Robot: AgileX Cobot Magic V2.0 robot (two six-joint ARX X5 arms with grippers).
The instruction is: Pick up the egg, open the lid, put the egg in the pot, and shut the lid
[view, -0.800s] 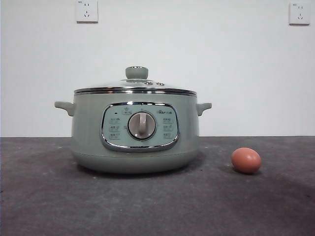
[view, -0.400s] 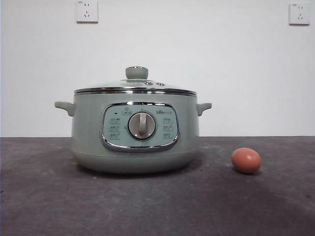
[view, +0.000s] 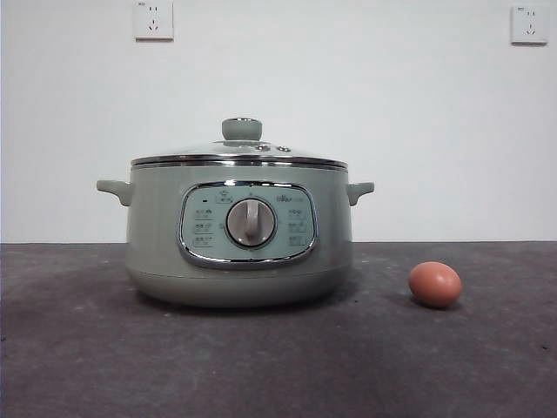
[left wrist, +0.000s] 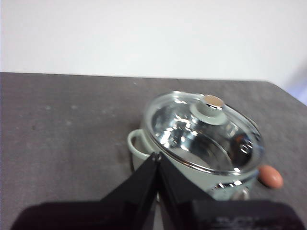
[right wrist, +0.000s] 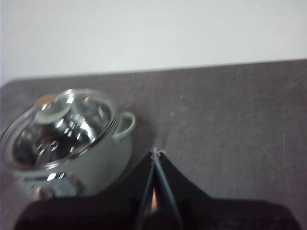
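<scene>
The pale green pot [view: 239,231] stands on the dark table with its glass lid [view: 239,155] closed on it and the green knob on top. The brown-orange egg [view: 435,284] lies on the table to the pot's right, apart from it. Neither arm shows in the front view. In the left wrist view my left gripper [left wrist: 156,155] is shut and empty, held above and apart from the pot [left wrist: 201,139], with the egg [left wrist: 271,176] beyond it. In the right wrist view my right gripper [right wrist: 155,152] is shut and empty, beside the pot [right wrist: 72,139]; a sliver of orange shows through its jaws.
A white wall with two sockets [view: 153,19] stands behind the table. The dark table top [view: 261,366] stretches in front of the pot and egg.
</scene>
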